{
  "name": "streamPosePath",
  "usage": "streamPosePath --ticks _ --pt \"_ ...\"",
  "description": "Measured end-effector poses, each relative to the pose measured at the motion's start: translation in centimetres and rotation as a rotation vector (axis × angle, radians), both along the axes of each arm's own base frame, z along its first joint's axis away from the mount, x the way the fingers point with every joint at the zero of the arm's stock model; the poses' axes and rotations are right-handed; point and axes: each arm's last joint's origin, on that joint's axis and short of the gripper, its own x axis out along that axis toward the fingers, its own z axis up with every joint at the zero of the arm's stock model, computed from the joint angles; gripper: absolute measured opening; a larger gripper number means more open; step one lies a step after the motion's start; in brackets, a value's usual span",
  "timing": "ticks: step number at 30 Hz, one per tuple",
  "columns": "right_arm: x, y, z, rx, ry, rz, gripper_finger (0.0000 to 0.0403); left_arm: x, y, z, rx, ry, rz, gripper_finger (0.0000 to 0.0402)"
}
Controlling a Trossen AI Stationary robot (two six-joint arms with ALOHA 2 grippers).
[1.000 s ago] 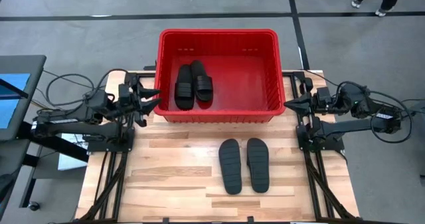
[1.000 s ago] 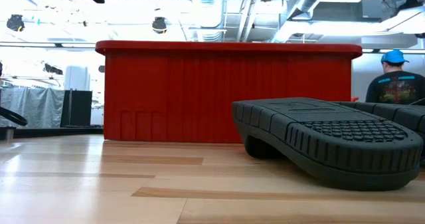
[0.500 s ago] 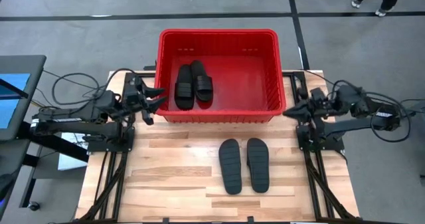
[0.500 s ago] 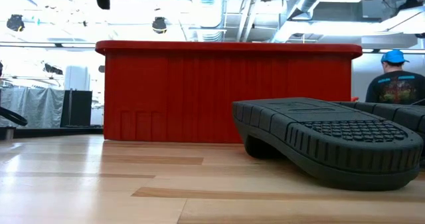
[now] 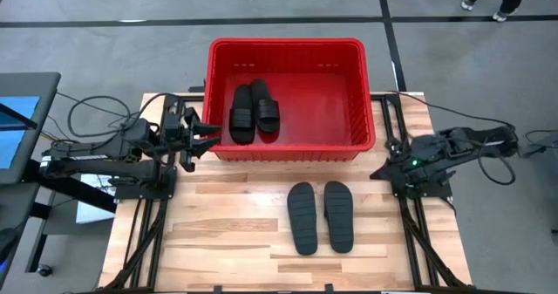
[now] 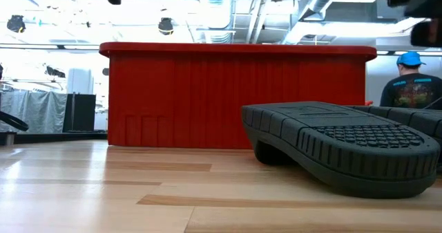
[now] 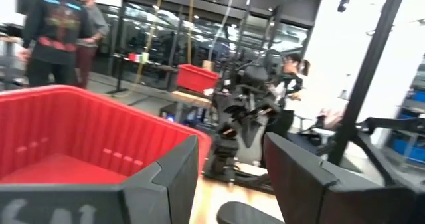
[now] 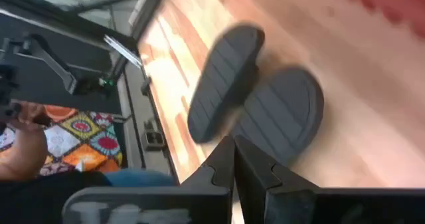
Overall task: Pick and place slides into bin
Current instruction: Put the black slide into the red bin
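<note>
Left gripper (image 5: 207, 135): fingers spread apart, nothing between them, poised just outside the bin's left wall at its near corner, pointing toward it.

Right gripper (image 5: 377, 171): fingers pressed together, empty, over the table's right edge, just off the bin's near right corner; tip aimed toward the two loose sandals.

Bin (image 5: 221, 151): red crate with ribbed walls and rolled rim, on the far half of the wooden table (image 5: 227, 233), between the two grippers.

Slides, in bin: two black sandals, straps up, side by side and touching, lying in the left part of the crate, near the left gripper across the wall. Longer-looking one (image 5: 242, 113) nearer that gripper; second (image 5: 266, 106) just beyond it.

Slides, on table: two black sandals, ribbed soles up, side by side in front of the crate, apart from it. One (image 5: 338, 215) nearer the right gripper; the other (image 5: 302, 218) just past it, farther from that gripper and well apart from the left one.

Person (image 6: 413, 84): blue cap, dark shirt, in the room behind the table.
</note>
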Motion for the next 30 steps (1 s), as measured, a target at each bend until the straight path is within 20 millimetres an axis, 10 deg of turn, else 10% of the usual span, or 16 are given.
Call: streamPosePath --ticks 18,30 --pt "2.3 1.5 -7.1 0.069 0.184 -0.23 0.0011 0.0 -0.3 0.0 -0.006 -0.002 -0.091 0.0162" --pt "2.4 1.4 -10.8 0.062 0.21 -0.277 0.0171 0.0 -0.3 0.0 -0.04 -0.005 -0.105 0.0162"
